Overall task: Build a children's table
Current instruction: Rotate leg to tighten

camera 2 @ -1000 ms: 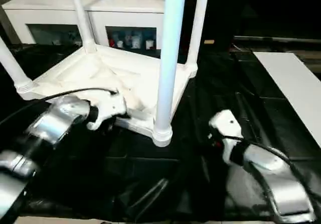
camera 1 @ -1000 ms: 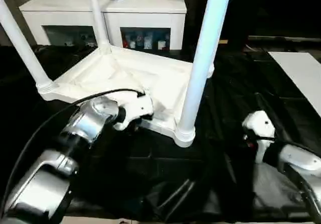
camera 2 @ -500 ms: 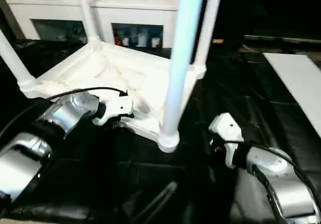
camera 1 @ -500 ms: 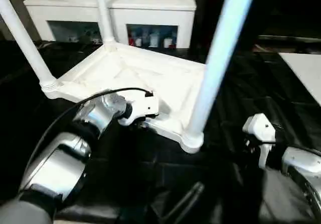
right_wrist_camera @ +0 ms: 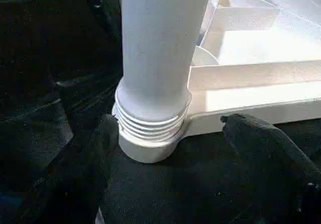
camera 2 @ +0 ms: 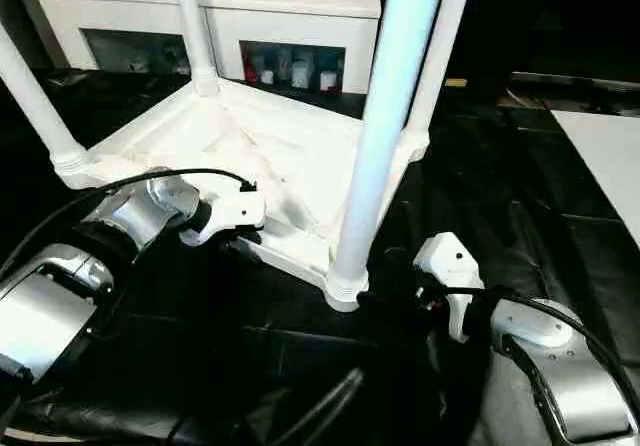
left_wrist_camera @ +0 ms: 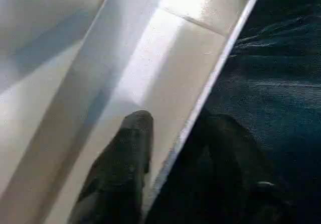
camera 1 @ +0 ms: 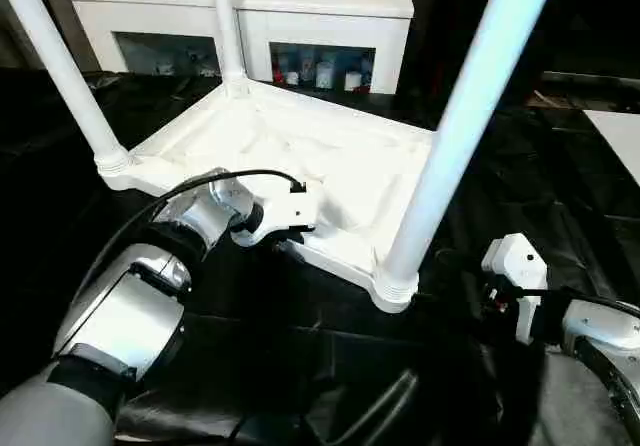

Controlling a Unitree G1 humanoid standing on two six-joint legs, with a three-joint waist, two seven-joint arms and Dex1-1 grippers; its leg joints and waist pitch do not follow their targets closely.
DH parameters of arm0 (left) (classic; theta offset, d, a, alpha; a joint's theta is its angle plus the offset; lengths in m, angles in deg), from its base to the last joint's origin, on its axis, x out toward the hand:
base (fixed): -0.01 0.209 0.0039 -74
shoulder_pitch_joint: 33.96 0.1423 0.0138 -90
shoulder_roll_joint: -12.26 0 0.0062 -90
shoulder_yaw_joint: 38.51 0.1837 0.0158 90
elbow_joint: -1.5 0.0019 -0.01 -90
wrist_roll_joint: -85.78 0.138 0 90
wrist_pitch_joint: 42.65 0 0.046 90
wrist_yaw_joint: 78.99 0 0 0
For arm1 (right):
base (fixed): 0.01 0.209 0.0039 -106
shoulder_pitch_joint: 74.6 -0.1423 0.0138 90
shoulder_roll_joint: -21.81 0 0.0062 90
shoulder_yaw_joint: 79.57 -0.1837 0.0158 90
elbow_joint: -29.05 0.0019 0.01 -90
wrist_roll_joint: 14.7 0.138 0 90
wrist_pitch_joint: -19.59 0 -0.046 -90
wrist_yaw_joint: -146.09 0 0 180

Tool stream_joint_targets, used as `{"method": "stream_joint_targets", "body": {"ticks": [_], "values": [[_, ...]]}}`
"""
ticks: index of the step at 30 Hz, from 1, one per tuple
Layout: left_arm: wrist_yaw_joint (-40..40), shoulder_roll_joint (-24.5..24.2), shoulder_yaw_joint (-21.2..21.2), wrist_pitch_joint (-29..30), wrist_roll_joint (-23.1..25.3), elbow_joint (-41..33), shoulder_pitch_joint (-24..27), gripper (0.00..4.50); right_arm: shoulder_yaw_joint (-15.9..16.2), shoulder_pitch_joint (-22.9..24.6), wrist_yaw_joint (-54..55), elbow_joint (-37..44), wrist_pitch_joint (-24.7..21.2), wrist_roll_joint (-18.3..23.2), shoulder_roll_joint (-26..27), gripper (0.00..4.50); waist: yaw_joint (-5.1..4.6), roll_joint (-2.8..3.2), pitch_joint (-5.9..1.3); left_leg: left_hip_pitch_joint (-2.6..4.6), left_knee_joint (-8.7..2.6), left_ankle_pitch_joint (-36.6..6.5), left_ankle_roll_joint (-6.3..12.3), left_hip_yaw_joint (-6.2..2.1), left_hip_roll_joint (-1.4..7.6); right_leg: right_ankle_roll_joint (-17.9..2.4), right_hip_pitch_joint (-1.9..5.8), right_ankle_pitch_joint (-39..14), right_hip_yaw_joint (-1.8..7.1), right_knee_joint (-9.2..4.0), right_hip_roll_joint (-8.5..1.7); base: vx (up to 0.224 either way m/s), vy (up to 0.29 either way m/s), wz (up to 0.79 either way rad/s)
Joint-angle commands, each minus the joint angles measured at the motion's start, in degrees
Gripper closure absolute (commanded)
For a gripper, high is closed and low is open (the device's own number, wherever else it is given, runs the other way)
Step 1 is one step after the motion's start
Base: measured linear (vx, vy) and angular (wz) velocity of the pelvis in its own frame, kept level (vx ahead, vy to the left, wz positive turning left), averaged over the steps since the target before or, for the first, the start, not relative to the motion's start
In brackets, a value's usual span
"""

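1. The right gripper point(right_wrist_camera: 165, 133) stands open, its fingers either side of the nearest leg point(camera 1: 455, 136) at its threaded socket.
2. The left gripper point(left_wrist_camera: 170, 153) straddles the upturned tabletop's point(camera 1: 330, 161) near rim (clamped or not, I cannot tell).
3. The white table lies upside down, legs up, on black cloth point(camera 1: 300, 336).
4. A white glass-door cabinet point(camera 1: 330, 6) stands behind.

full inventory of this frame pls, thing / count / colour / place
tabletop: 1, white, upside down on the black cloth, ribbed underside up
legs: 4, white, upright in the corner sockets
black cloth: 1, covers the work table
cabinet: 1, white, glass doors, behind the table
white panel: 1, far right on the cloth
left gripper: 1, black fingers straddling the tabletop's near rim
right gripper: 1, open, fingers either side of the nearest leg's base
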Motion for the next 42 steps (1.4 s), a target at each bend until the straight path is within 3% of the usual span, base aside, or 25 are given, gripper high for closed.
{"method": "stream_joint_targets", "body": {"ticks": [1,8,10,11,15,17,20,22,24,25,26,27,28,29,30,32,33,35,36,40,42], "values": [[-1.2,0.3,0.5,-0.5,0.7,0.7,-0.8,2.71,0.2,0.0,0.0,0.7,0.4,0.3,-0.4,0.74,0.23,-0.21,-3.53,0.86,-5.95,-11.9,2.56,-2.4,5.47,-15.3,2.92,-12.5,2.28,-3.31,-4.48,0.0,0.0,0.0],[-4.0,0.7,1.6,2.3,2.4,1.0,-0.6,3.27,0.4,-0.1,0.1,0.2,0.7,-0.2,-0.4,0.74,0.28,-0.2,-3.67,0.85,-5.86,-9.9,3.41,-2.35,5.58,-16.4,3.0,-8.8,2.27,-2.91,-4.6,0.0,0.0,0.0],[-1.4,1.1,-0.2,5.1,1.2,1.0,-0.5,3.36,0.4,-0.2,0.2,0.1,0.8,-0.2,-0.3,0.74,0.23,-0.24,-3.65,0.78,-5.8,-9.6,3.68,-2.28,5.52,-16.8,3.09,-8.2,2.26,-2.84,-4.63,0.0,0.0,0.0],[-1.4,1.1,-0.2,5.1,1.2,1.0,-0.5,3.38,0.4,-0.2,0.2,0.1,0.8,-0.2,-0.3,0.74,0.25,-0.28,-3.6,0.78,-5.82,-9.6,3.77,-2.29,5.5,-16.8,3.1,-8.6,2.26,-2.93,-4.66,0.0,0.0,0.0],[4.2,1.6,-6.6,12.6,-3.6,-0.2,1.2,3.65,0.3,-0.1,0.9,0.3,0.8,-0.4,0.1,0.74,0.29,-0.14,-3.43,0.91,-5.9,-11.5,3.02,-2.26,5.5,-16.2,3.03,-13.0,2.27,-3.33,-4.73,0.0,0.0,0.0],[4.5,1.4,-7.3,13.4,-4.1,-0.5,1.6,3.72,0.3,-0.1,1.0,0.3,0.8,-0.4,0.2,0.74,-0.04,-0.31,-3.28,0.23,-6.05,-12.0,3.03,-2.47,5.27,-14.8,3.34,-16.5,2.1,-3.59,-4.73,0.0,0.0,0.0],[4.7,-1.3,-8.8,18.8,-5.3,-7.6,7.2,3.75,0.3,0.1,1.4,0.2,0.9,-0.5,0.5,0.74,-0.45,-0.42,-3.12,-0.2,-6.31,-12.8,2.72,-2.86,5.38,-13.1,3.56,-20.8,1.94,-3.75,-4.92,0.0,0.0,0.0],[5.1,-2.2,-9.1,20.1,-5.3,-10.6,9.4,3.88,0.4,0.0,1.5,0.2,0.9,-0.6,0.6,0.74,-1.16,-0.42,-3.18,-0.05,-6.09,-13.6,2.9,-2.79,5.02,-11.9,3.03,-23.8,1.87,-4.29,-4.63,0.0,0.0,0.0],[5.4,-3.1,-10.3,22.3,-5.3,-17.0,13.4,3.92,0.6,-0.2,1.5,0.0,0.9,-0.6,0.7,0.74,-1.51,-0.59,-3.06,-0.44,-6.35,-12.6,3.03,-3.04,5.31,-11.9,3.43,-23.4,1.87,-4.06,-4.8,0.0,0.0,0.0],[5.4,-3.0,-12.0,23.9,-6.9,-23.2,17.4,3.97,0.9,-0.6,1.6,-0.4,1.1,-0.9,0.8,0.74,-1.72,-1.09,-3.14,-0.04,-6.27,-12.8,3.19,-2.8,5.32,-11.7,3.01,-24.6,1.86,-4.33,-4.63,0.0,0.0,0.0],[5.4,-3.0,-12.4,24.3,-7.3,-24.5,18.2,3.97,1.0,-0.6,1.6,-0.5,1.1,-0.9,0.8,0.74,-1.73,-0.81,-2.98,-0.04,-6.22,-13.0,3.32,-2.87,5.23,-11.7,2.88,-25.3,1.85,-4.35,-4.67,0.0,0.0,0.0],[4.0,-3.8,-12.1,19.4,-8.5,-32.2,23.2,4.03,1.2,-1.1,1.7,-0.9,1.2,-1.1,0.9,0.74,-1.78,-0.61,-3.03,0.19,-6.23,-13.3,3.31,-2.8,5.32,-11.8,2.67,-25.8,1.91,-4.51,-4.6,0.0,0.0,0.0],[4.0,-3.8,-12.1,19.4,-8.5,-32.2,23.2,4.09,1.2,-1.1,1.7,-0.9,1.2,-1.1,0.9,0.74,-1.94,-0.9,-3.03,0.06,-6.32,-13.3,3.59,-2.76,5.47,-11.9,2.65,-25.5,2.03,-4.39,-4.59,0.0,0.0,0.0],[1.8,-4.9,-10.9,12.6,-10.1,-40.3,28.3,4.13,1.4,-1.6,1.9,-1.3,1.4,-1.4,1.1,0.74,-1.82,-0.67,-3.03,0.29,-6.35,-13.5,3.7,-2.71,5.45,-11.8,2.38,-25.7,2.03,-4.58,-4.46,0.0,0.0,0.0],[1.4,-5.1,-10.6,11.2,-10.6,-41.8,29.2,4.18,1.4,-1.7,2.0,-1.4,1.5,-1.4,1.1,0.74,-1.95,-0.57,-3.16,0.19,-6.51,-13.5,3.6,-2.81,5.81,-12.0,2.46,-23.9,2.13,-4.24,-4.5,0.0,0.0,0.0],[1.0,-5.2,-10.4,10.6,-11.1,-43.4,30.0,4.29,1.5,-1.8,2.0,-1.5,1.5,-1.5,1.1,0.74,-1.59,-0.46,-3.34,0.93,-6.41,-12.2,4.0,-2.28,5.74,-13.0,1.89,-19.4,2.23,-4.06,-3.99,0.0,0.0,0.0],[0.7,-5.8,-9.9,12.7,-11.3,-46.4,31.7,4.29,1.6,-1.9,2.1,-1.6,1.5,-1.6,1.2,0.74,-1.23,-0.37,-3.55,1.32,-6.19,-10.1,4.25,-2.0,5.74,-14.5,1.84,-13.7,2.32,-3.35,-3.84,0.0,0.0,0.0],[1.1,-7.6,-8.5,11.4,-9.8,-48.6,33.7,4.41,1.9,-1.9,2.1,-1.4,1.4,-1.6,1.3,0.74,-1.0,-0.56,-3.49,0.93,-6.16,-8.1,5.08,-1.9,5.8,-15.6,2.3,-9.9,2.3,-2.8,-3.88,0.0,0.0,0.0],[1.6,-8.0,-8.3,9.8,-9.4,-49.0,34.3,4.41,1.9,-1.9,2.1,-1.3,1.4,-1.6,1.3,0.74,-0.88,-0.46,-3.43,0.57,-6.22,-7.5,5.53,-2.01,5.7,-15.4,2.58,-10.1,2.23,-2.69,-4.02,0.0,0.0,0.0],[5.0,-5.8,-11.6,12.8,-10.5,-51.2,34.3,3.91,2.2,-2.0,2.0,-1.0,1.3,-1.4,1.4,0.74,-0.95,-0.64,-3.22,0.8,-6.31,-9.8,4.06,-1.89,5.63,-14.3,2.46,-14.5,2.28,-3.18,-3.99,0.0,0.0,0.0],[5.3,-5.5,-12.2,12.3,-11.3,-50.7,33.4,3.88,2.3,-2.1,2.0,-1.1,1.4,-1.4,1.5,0.74,-0.88,-0.62,-3.13,1.07,-6.34,-11.5,3.02,-1.82,5.55,-13.5,2.21,-17.3,2.37,-3.58,-3.94,0.0,0.0,0.0]]}}
